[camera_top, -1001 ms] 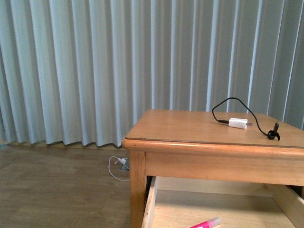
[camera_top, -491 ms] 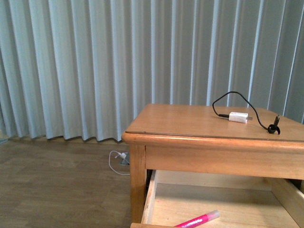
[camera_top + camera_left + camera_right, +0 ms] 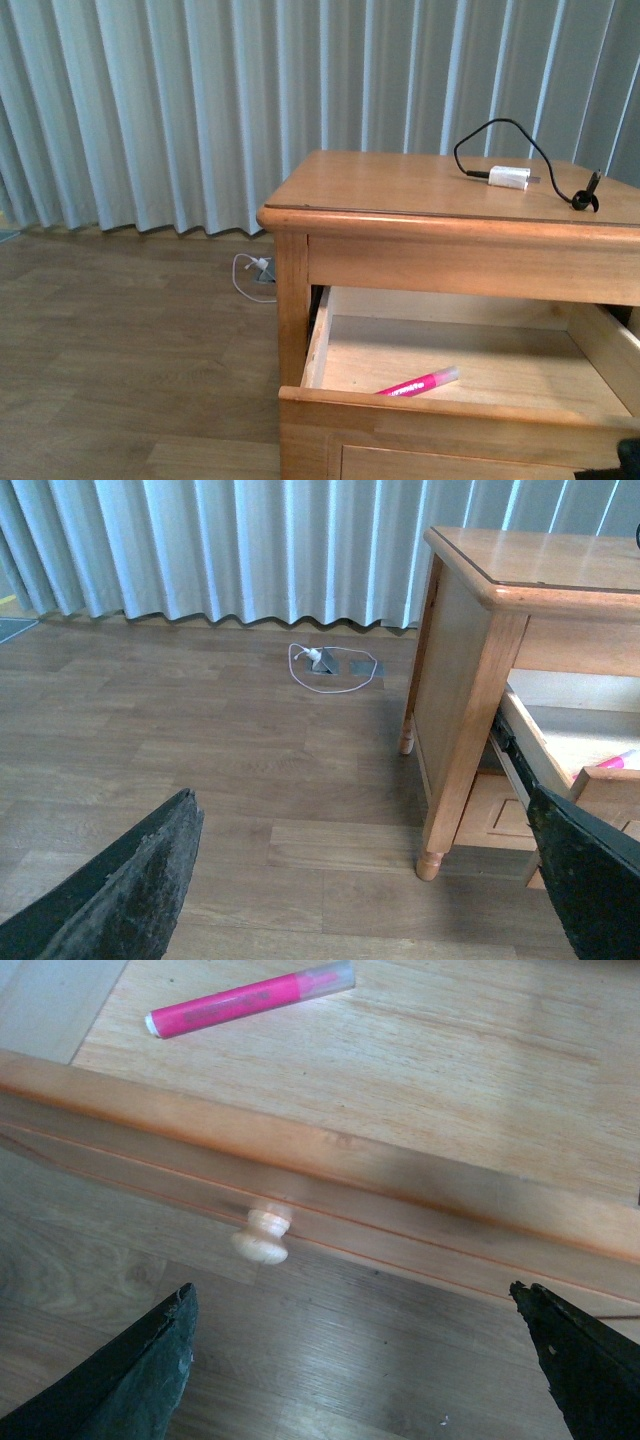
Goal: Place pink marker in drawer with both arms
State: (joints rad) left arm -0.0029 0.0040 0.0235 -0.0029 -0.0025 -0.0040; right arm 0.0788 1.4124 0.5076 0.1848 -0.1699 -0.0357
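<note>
The pink marker [image 3: 418, 383] lies flat on the pale floor of the open upper drawer [image 3: 330, 405] of the wooden cabinet. It also shows in the right wrist view [image 3: 250, 998], just behind the drawer's front panel. My right gripper [image 3: 365, 1360] is open and empty, above the wooden floor in front of the drawer's round knob [image 3: 262, 1238]. My left gripper [image 3: 370, 880] is open and empty, over the floor beside the cabinet; the marker's end [image 3: 618, 760] peeks out of the drawer there. Neither arm shows clearly in the front view.
A white charger plug [image 3: 508, 178] with black cable lies on the cabinet top [image 3: 400, 185]. A white cable and floor socket [image 3: 255, 270] lie by the pale curtain [image 3: 200, 100]. The cabinet leg [image 3: 440, 820] stands near my left gripper.
The front view has tilted down, so more of the open drawer and its front panel show. The marker lies in the same place in the drawer.
</note>
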